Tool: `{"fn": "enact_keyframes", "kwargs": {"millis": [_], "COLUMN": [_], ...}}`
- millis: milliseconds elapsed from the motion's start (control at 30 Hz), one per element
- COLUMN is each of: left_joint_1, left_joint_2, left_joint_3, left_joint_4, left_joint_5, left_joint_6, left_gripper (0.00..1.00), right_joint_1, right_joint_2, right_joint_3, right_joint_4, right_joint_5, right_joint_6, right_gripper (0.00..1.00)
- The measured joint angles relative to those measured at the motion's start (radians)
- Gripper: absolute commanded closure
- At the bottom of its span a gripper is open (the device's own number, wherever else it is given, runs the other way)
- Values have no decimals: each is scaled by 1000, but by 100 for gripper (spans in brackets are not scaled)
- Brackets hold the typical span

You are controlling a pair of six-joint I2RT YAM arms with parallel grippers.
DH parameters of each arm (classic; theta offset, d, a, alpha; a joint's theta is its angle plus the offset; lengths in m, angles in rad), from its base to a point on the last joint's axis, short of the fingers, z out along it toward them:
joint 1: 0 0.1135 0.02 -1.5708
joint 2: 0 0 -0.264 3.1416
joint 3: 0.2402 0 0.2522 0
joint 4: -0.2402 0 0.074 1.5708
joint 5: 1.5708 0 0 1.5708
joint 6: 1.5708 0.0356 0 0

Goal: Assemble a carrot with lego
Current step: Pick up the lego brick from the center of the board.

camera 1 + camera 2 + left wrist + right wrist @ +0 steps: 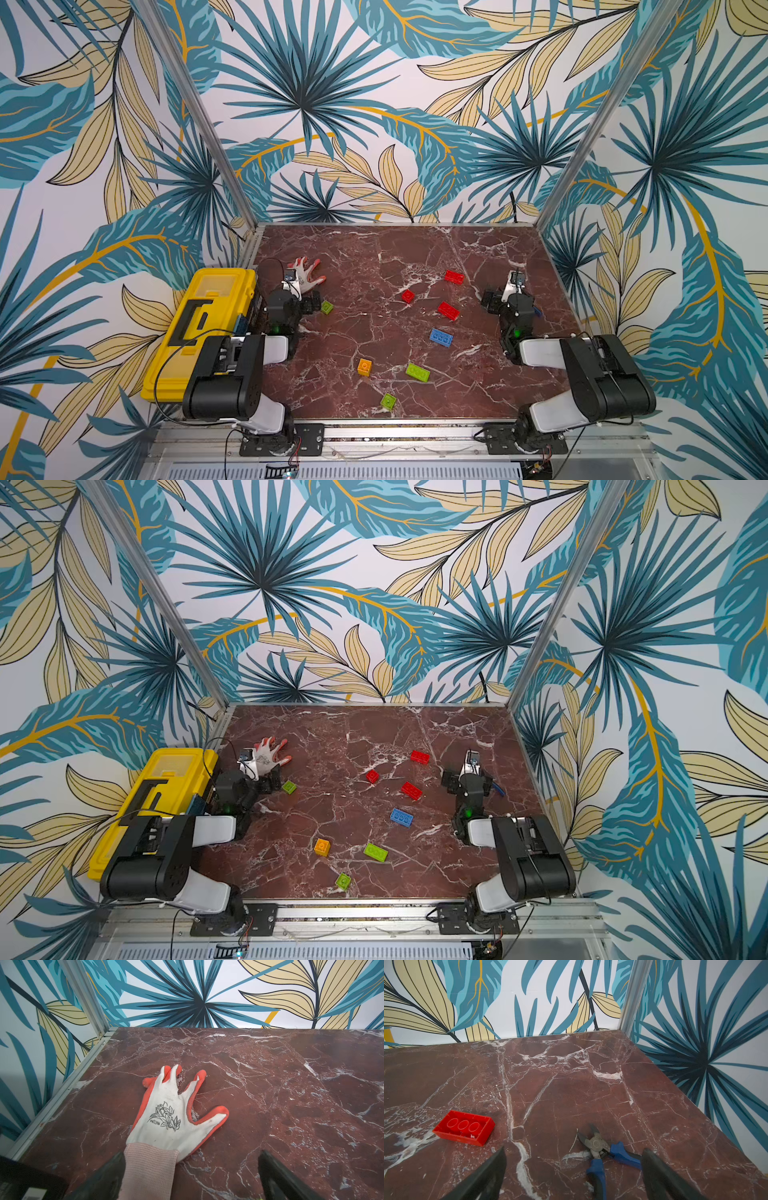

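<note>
The one print that shows stands on the back of the white and orange glove (166, 1113), which lies on the desk (270, 1105) straight ahead of the left pincer (192, 1155). Its cuff reaches back beside one of the fingers (108, 1174). The print is a black line drawing (166, 1116) of a leafy sprig. At the sprig's foot runs a short word (153, 1122) in small letters. It looks like "NiXoo", but the strokes are too fine to be sure.

Off to the side of the same pincer, a white label (34, 1193) with dark barcode-like stripes sits on a dark thing (20, 1178) cut by the picture's edge. Its characters are too small to read.
</note>
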Motion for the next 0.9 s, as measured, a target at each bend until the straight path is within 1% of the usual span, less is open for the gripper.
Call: {"fn": "enact_keyframes", "kwargs": {"millis": [400,700,800,900], "left_joint_1": [0,16,15,13], "left_joint_2": [0,0,-12,-110], "left_joint_3": [0,0,0,30], "left_joint_4": [1,2,-6,-138], "left_joint_5": [-5,15,-39,-141], "left_joint_6": [0,-3,-22,-58], "left_gripper": [1,1,1,1], "right_joint_1": [0,0,4,15], "right_joint_2": [0,0,-37,-183], "right_joint_3": [1,1,-3,13], "right_joint_4": [0,8,-23,-149], "right_joint_5": [0,4,16,31], "right_joint_6": [0,-3,-8,-11], "right_gripper": [1,0,1,0]}}
